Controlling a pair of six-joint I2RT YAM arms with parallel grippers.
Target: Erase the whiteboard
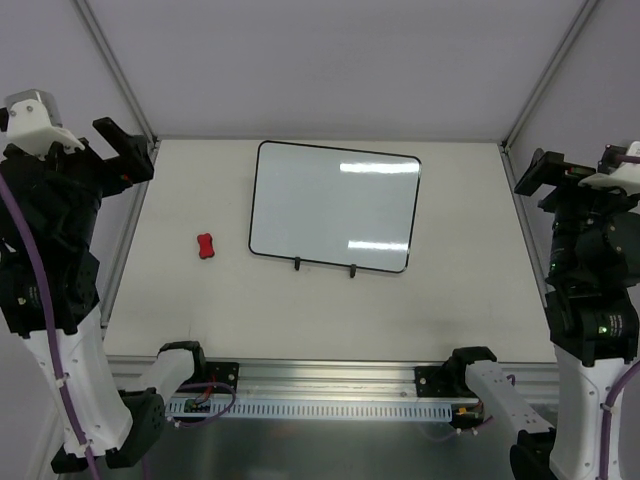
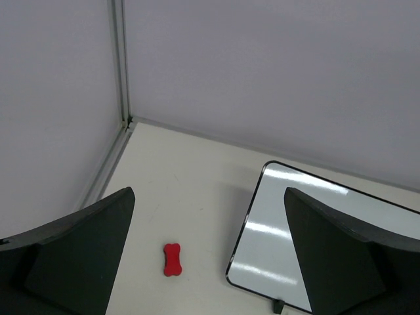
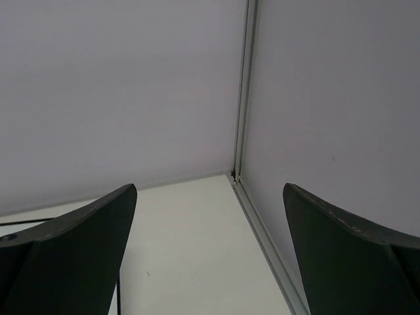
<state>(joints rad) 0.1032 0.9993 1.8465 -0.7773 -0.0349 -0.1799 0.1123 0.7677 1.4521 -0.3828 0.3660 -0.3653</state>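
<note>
Red eraser [image 1: 206,246] lay on the counter [image 1: 450,300] left of the whiteboard [image 1: 334,207], which sat mid-counter with no marks I could see. Left tool [image 2: 209,193] and right tool [image 3: 210,190] hung spread, empty. To my eye, the left should pinch the eraser's waist squarely.

Left arm [image 1: 45,250] and right arm [image 1: 590,285] wear white shells over black joint housings, purple cables [image 1: 57,370] alongside; small green light [image 1: 603,327] on the right one; wedge-shaped jaws are black
</note>
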